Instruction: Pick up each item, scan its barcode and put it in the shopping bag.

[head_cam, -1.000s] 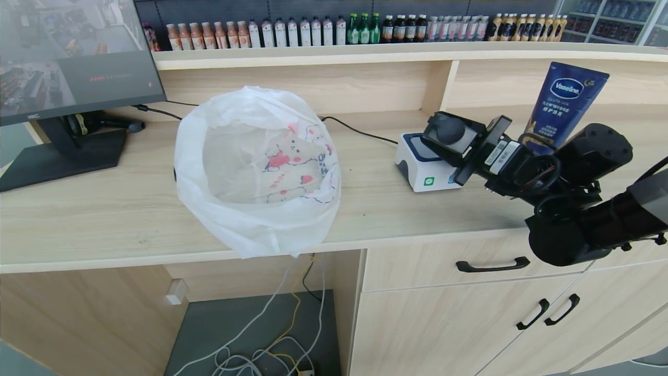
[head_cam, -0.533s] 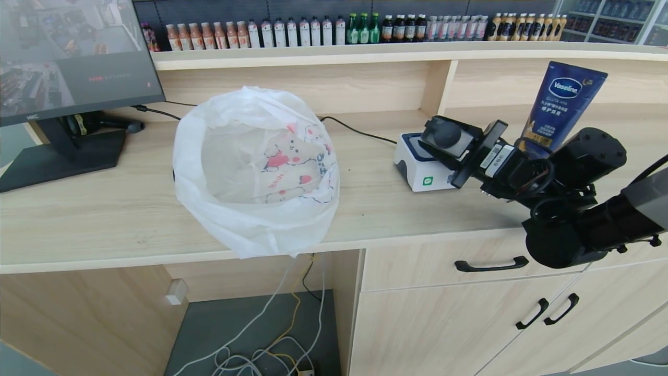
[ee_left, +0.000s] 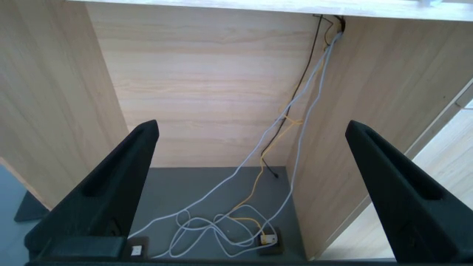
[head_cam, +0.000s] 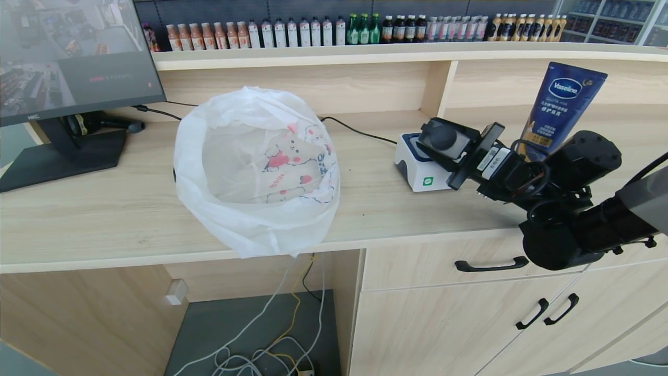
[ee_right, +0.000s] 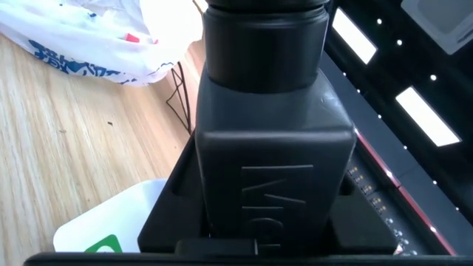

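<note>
The right gripper (head_cam: 462, 151) clamps a black bottle (head_cam: 442, 137) just above the white scanner (head_cam: 417, 176) toward the right end of the counter (head_cam: 104, 209). The bottle's long axis is tilted, with its round cap aimed leftward at the shopping bag (head_cam: 250, 230) (open-mouthed, near the counter's front edge, well apart from the scanner). The left gripper (ee_left: 251, 129) hangs below the counter, jaws wide and empty, so the right arm looks nearer for the drop.

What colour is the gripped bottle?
Dark grey bottle, black cap; right wrist view shows it best.
</note>
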